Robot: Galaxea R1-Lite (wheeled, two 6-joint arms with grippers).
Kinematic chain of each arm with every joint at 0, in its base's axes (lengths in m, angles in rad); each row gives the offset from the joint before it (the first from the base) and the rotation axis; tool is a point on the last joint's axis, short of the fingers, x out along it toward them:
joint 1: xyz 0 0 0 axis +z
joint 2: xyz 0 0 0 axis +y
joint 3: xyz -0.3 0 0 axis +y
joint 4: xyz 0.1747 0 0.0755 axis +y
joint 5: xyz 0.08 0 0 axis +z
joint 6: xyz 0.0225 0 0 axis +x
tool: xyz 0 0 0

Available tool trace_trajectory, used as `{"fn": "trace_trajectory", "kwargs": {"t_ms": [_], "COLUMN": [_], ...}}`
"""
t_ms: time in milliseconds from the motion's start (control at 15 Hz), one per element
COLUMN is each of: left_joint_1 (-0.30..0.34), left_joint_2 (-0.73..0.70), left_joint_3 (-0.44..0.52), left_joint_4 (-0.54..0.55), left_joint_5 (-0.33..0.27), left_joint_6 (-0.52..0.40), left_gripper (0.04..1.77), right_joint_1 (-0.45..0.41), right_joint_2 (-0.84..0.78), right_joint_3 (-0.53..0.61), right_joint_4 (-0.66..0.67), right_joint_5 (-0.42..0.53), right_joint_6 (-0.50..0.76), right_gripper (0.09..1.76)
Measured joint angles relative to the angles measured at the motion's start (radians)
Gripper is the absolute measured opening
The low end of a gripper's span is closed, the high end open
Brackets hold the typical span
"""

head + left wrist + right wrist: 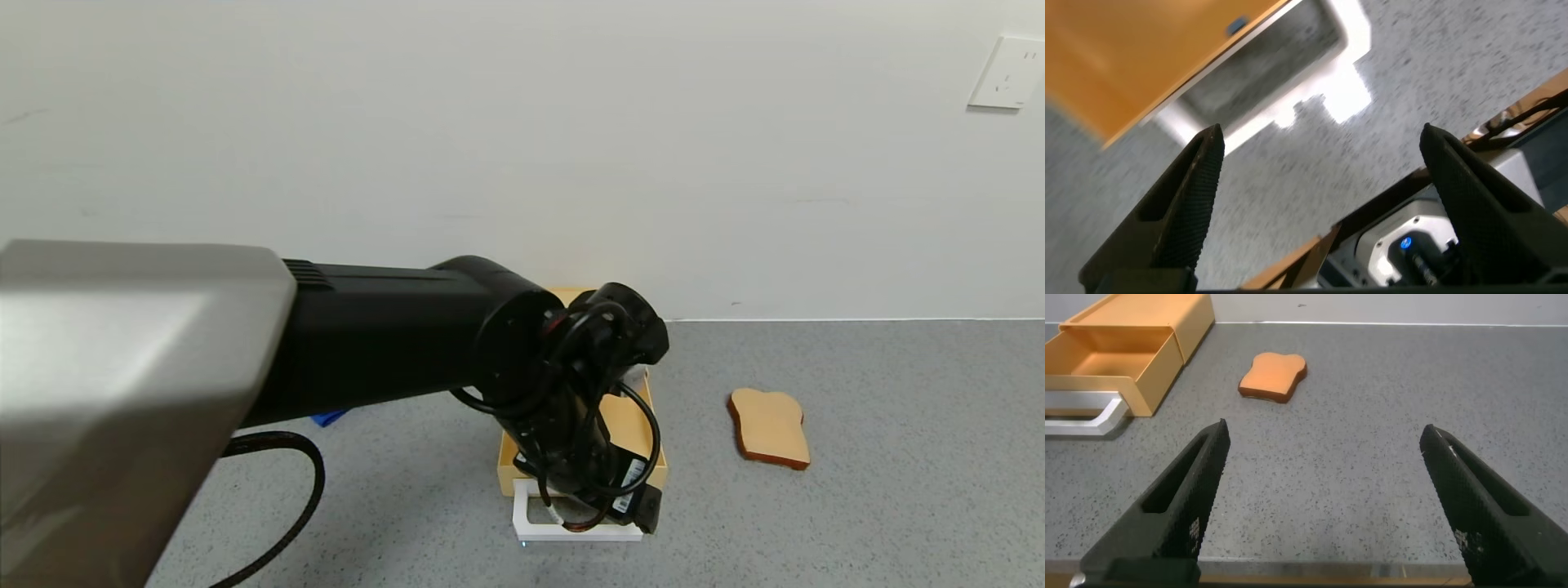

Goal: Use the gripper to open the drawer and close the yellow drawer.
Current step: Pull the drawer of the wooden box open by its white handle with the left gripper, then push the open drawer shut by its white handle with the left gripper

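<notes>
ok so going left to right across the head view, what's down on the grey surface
small blue thing peeking from under the left arm → yellow drawer, pulled open, left hand at its white handle → toast slice

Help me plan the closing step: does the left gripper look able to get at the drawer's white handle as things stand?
Probably yes. The left gripper hangs open right above the white handle of the pulled-out drawer, with only bare counter between them. The toast slice lies off to the side.
</notes>
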Motion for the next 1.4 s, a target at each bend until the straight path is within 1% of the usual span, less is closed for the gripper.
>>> {"fn": "trace_trajectory", "kwargs": {"t_ms": [67, 133, 200, 333, 667, 733, 867, 1067, 1400], "left_joint_1": [0.009, 0.019, 0.032, 0.077, 0.213, 0.233, 0.267, 0.299, 0.312], "left_joint_2": [-0.015, -0.032, -0.052, -0.093, -0.186, -0.201, -0.224, -0.238, -0.241], "left_joint_3": [-0.025, -0.041, -0.05, -0.05, -0.037, -0.032, -0.026, -0.02, -0.02], "left_joint_4": [0.06, 0.096, 0.116, 0.126, 0.143, 0.159, 0.181, 0.19, 0.186], "left_joint_5": [0.029, 0.054, 0.069, 0.076, 0.06, 0.059, 0.033, 0.021, 0.02], "left_joint_6": [0.0, -0.001, -0.003, -0.001, 0.007, 0.006, 0.006, 0.003, -0.001], "left_gripper": [1.72, 1.72, 1.72, 1.72, 1.72, 1.72, 1.72, 1.72, 1.72], "right_joint_1": [0.0, 0.0, 0.0, 0.0, 0.0, 0.0, 0.0, 0.0, 0.0], "right_joint_2": [0.0, 0.0, 0.0, 0.0, 0.0, 0.0, 0.0, 0.0, 0.0], "right_joint_3": [0.0, 0.0, 0.0, 0.0, 0.0, 0.0, 0.0, 0.0, 0.0], "right_joint_4": [0.0, 0.0, 0.0, 0.0, 0.0, 0.0, 0.0, 0.0, 0.0], "right_joint_5": [0.0, 0.0, 0.0, 0.0, 0.0, 0.0, 0.0, 0.0, 0.0], "right_joint_6": [0.0, 0.0, 0.0, 0.0, 0.0, 0.0, 0.0, 0.0, 0.0], "right_gripper": [1.71, 1.71, 1.71, 1.71, 1.71, 1.71, 1.71, 1.71, 1.71]}}
